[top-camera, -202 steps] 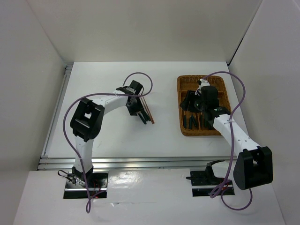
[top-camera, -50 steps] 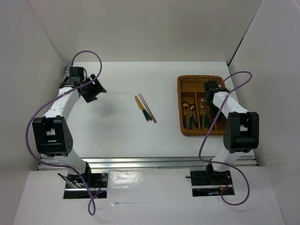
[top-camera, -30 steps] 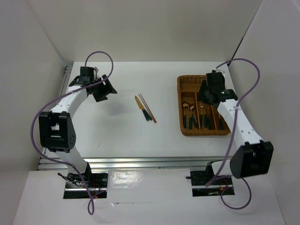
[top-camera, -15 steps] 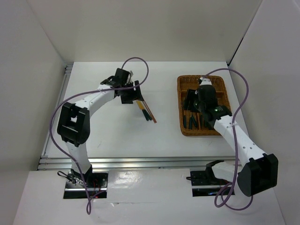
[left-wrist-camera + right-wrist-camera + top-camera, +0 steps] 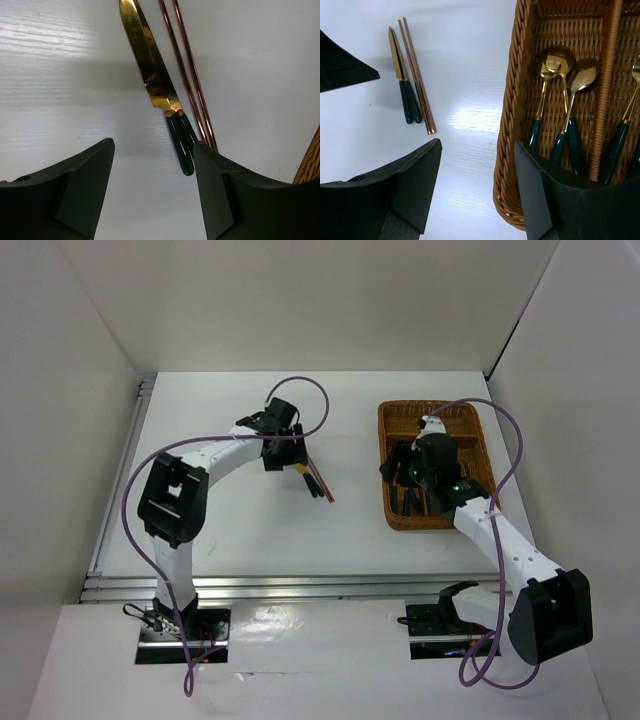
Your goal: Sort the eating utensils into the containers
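Knives (image 5: 150, 65), two: gold blades, dark green handles, laid side by side and touching on the white table (image 5: 220, 520), centre-left of the overhead view, outside the tray. Chopsticks (image 5: 187, 70), two, thin and brown, parallel, just beside the knives on their right in the left wrist view, ends running slightly past the handle ends. Left gripper (image 5: 150, 195) over the handle end of the knives, fingers (image 5: 75, 190) spread wide, nothing between them; covers the blade ends in the overhead view. Wicker tray (image 5: 512, 125), brown, rectangular, right of centre in the overhead view, well apart from the knives; long compartments split by woven dividers. Spoons (image 5: 580, 75), three, gold bowls, green handles, in the leftmost compartment, bowls toward the top of the right wrist frame. More green-handled cutlery (image 5: 619, 142) in the next compartment, heads mostly cut off by the frame edge. Right gripper (image 5: 475, 195) over the tray's left rim, fingers wide apart, empty.
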Controlling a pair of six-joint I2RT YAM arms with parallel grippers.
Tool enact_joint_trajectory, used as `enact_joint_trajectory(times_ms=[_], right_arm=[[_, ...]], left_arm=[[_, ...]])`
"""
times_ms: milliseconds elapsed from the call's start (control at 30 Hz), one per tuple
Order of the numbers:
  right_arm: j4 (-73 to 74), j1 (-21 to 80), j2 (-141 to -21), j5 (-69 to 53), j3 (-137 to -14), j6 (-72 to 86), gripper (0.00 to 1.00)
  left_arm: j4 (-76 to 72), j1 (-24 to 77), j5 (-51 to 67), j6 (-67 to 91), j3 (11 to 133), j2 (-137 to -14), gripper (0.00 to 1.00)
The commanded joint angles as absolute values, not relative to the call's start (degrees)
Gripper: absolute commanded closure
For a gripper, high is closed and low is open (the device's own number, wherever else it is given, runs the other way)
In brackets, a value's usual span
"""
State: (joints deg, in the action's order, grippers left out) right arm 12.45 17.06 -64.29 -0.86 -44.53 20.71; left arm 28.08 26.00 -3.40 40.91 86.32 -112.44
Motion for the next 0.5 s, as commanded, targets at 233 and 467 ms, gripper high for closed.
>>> enact_joint_trajectory(times_ms=[233, 467], right_arm=[[8.0, 17.49, -63.54, -0.62, -43.95, 19.16, 0.32], [8.0, 17.49, -63.02, -0.09, -43.42, 18.63, 0.32]], left_arm=[[30.41, 29.62, -9.66, 44.74, 91.58, -118.92, 0.3], [31.03, 29.62, -10.99, 46.93, 91.06, -119.44, 0.42]])
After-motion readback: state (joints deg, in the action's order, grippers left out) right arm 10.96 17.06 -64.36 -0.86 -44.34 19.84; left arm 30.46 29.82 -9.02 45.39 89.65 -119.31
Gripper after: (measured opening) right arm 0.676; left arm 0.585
